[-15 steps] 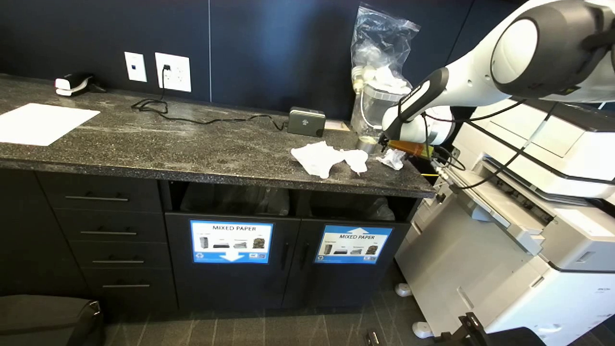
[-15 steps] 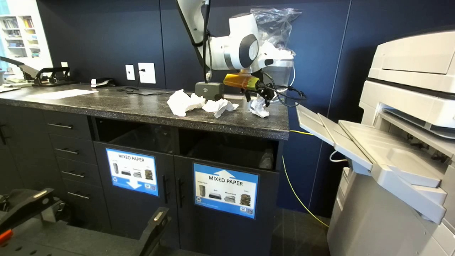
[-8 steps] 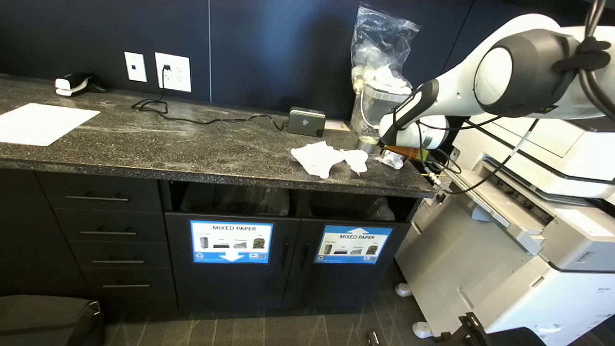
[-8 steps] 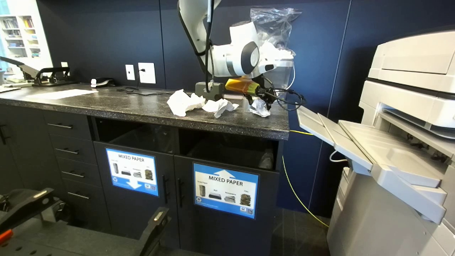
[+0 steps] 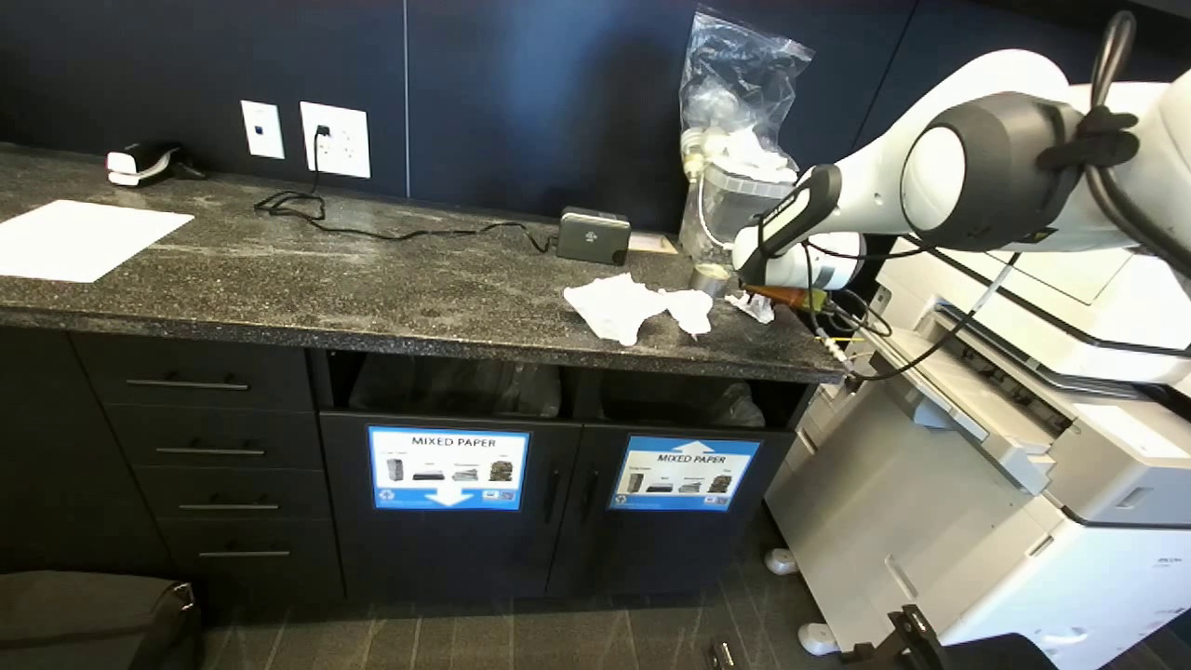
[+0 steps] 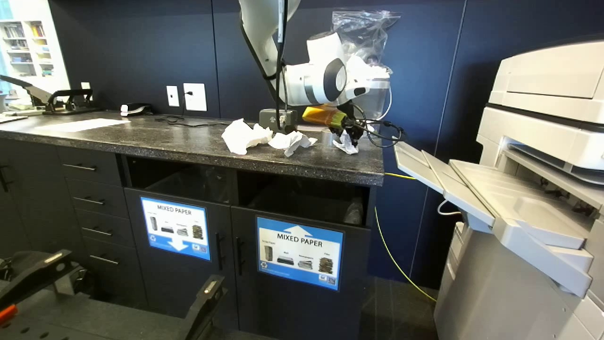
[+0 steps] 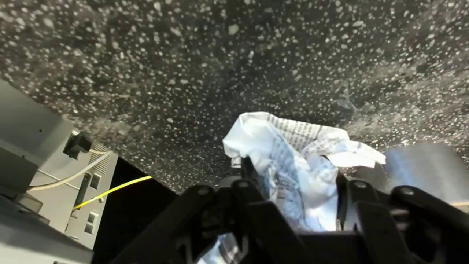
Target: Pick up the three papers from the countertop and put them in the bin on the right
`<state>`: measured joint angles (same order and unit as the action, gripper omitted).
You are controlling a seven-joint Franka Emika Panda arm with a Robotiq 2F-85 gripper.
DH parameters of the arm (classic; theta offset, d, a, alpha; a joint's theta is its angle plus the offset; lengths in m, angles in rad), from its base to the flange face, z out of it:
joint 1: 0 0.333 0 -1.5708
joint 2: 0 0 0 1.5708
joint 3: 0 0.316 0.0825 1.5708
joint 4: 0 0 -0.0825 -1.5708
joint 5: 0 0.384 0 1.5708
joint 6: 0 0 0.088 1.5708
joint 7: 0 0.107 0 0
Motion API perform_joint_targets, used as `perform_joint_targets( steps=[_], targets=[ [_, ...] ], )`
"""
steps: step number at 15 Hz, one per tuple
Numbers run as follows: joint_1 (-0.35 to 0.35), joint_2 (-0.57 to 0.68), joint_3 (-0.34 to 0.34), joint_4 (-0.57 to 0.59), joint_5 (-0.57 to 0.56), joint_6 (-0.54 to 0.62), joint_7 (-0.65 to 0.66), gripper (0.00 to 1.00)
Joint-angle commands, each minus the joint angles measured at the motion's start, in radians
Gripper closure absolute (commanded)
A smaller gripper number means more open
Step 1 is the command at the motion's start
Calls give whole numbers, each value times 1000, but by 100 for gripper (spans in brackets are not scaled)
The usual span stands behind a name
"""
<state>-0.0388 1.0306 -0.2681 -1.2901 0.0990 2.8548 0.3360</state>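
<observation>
Gripper (image 7: 295,179): jaws part-way apart, low at the end of the countertop (image 5: 372,288); the end paper (image 7: 293,168) sits bunched between them, but the blurred wrist view does not let me tell whether it is pinched.
Squeeze: bring the jaws in gently until the folds stop giving; crumpled sheet should compress a lot, so a shallow bite would likely shed it.
Lift: straight up first, then forward past the countertop's front edge, loose flaps clear of the metal tin (image 5: 708,282).
Middle paper (image 5: 689,311), large paper (image 5: 614,309): lying close together on the countertop, for later trips.
Bin (image 6: 306,200): the right-hand opening beneath the countertop, its sign (image 6: 300,252) bearing an upward arrow; a neighbouring opening (image 6: 179,182) carries a similar sign, an easy wrong target.
Delivery: the overhang calls for coming in low from the front.
Tin: just beside the gripper, the first thing likely to be knocked.
Clear tub (image 5: 735,200): behind the tin, a plastic bag (image 5: 735,93) standing up from it.
Printer (image 5: 912,512): past the countertop's end, its tray (image 6: 441,182) jutting close; swinging wide there risks a catch.
</observation>
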Motion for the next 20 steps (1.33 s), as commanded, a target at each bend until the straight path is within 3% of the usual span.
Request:
perform_joint_targets(
  steps=[1,4,7,10,13,17,20],
  targets=[
    [7,48,-33,84,-18,-31,34,85],
    [14,52,-49,100,-34,-84,35,90],
    [6,32,-32,110,-72,-233,-1,87],
    [-44,-12,64,115,-89,-418,-139,84],
    [-70,-53,111,101,-94,-563,-239,83],
    [-91,-133,135,17,-104,-689,-333,84],
    [-118,-215,166,-103,-92,-702,-427,84]
  ],
)
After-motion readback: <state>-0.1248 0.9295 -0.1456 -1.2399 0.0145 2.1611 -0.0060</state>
